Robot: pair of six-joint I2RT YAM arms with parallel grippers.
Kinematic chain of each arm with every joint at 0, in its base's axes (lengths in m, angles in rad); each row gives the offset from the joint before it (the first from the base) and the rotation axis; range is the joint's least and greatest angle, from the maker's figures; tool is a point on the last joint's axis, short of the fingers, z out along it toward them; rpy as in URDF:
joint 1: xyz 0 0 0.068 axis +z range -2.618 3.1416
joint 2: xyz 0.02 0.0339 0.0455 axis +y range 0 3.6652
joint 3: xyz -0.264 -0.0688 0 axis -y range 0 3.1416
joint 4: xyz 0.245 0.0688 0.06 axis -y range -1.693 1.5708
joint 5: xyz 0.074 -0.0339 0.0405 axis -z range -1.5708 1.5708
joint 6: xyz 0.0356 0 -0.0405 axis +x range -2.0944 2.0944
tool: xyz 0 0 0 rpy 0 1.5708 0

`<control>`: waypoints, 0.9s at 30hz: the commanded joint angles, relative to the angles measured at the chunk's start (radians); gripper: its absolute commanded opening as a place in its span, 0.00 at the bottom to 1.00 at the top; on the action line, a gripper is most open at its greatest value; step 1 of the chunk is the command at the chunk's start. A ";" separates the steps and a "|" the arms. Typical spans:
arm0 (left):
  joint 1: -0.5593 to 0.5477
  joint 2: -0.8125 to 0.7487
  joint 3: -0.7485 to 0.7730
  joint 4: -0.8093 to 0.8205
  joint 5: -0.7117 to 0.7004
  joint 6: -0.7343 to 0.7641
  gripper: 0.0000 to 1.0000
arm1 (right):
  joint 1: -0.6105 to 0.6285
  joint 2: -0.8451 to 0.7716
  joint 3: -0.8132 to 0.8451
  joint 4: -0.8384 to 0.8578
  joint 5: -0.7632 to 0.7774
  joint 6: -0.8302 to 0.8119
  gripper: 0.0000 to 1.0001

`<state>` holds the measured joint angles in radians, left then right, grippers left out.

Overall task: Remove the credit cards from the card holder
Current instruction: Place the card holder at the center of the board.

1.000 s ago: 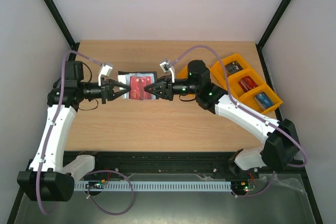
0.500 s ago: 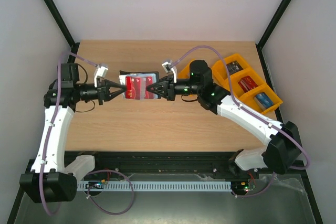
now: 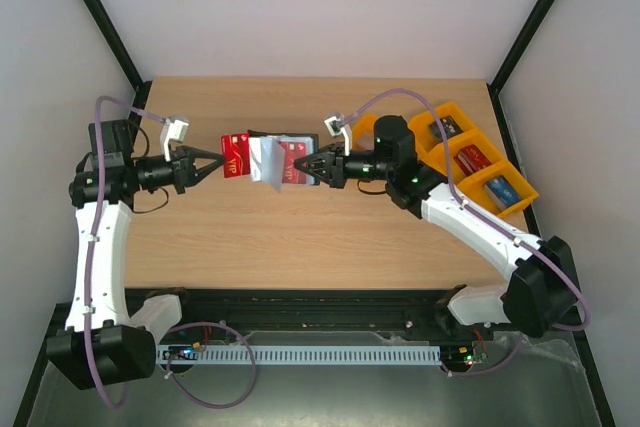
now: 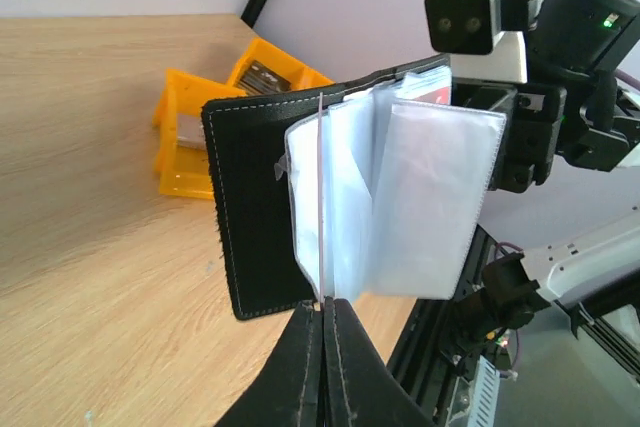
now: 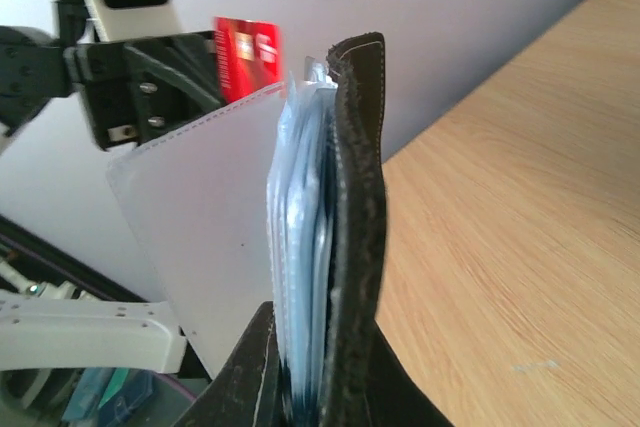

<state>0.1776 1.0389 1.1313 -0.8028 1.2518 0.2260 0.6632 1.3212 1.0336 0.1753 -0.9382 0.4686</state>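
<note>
The card holder [image 3: 288,157] is a black wallet hanging open above the table, with pale clear pockets [image 3: 264,162] fanned out to its left. My right gripper [image 3: 306,169] is shut on its right edge; in the right wrist view the jaws [image 5: 325,332] clamp the black cover [image 5: 357,187] and the pocket stack. A red credit card [image 3: 236,154] is clear of the pockets, just left of them, pinched at its left end by my left gripper [image 3: 218,163]. The left wrist view shows that card edge-on [image 4: 321,197] above the shut jaws [image 4: 323,303]. Another red card shows in the pockets.
Orange trays [image 3: 437,152] with small items stand at the table's right, behind my right arm, and also show in the left wrist view [image 4: 176,137]. Black frame posts rise at the back corners. Bare wood lies below the held wallet.
My left gripper has drawn back to the left, pulling the red card out of the pockets. The right gripper stayed shut and shifted slightly right. A pale pocket leaf swung outward.
</note>
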 commanded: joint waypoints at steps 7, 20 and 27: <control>0.023 -0.007 0.032 0.007 -0.063 -0.024 0.02 | -0.040 0.035 -0.063 -0.009 0.049 0.070 0.02; 0.020 0.048 0.053 0.038 -0.046 -0.033 0.02 | 0.149 0.532 0.070 0.214 -0.037 0.312 0.02; 0.001 0.085 0.065 0.013 -0.080 0.015 0.02 | 0.132 0.650 0.174 -0.160 0.060 0.126 0.28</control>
<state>0.1925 1.1076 1.1610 -0.7761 1.1862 0.1982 0.8154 1.9709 1.1633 0.2043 -0.9352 0.6968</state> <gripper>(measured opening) 0.022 0.160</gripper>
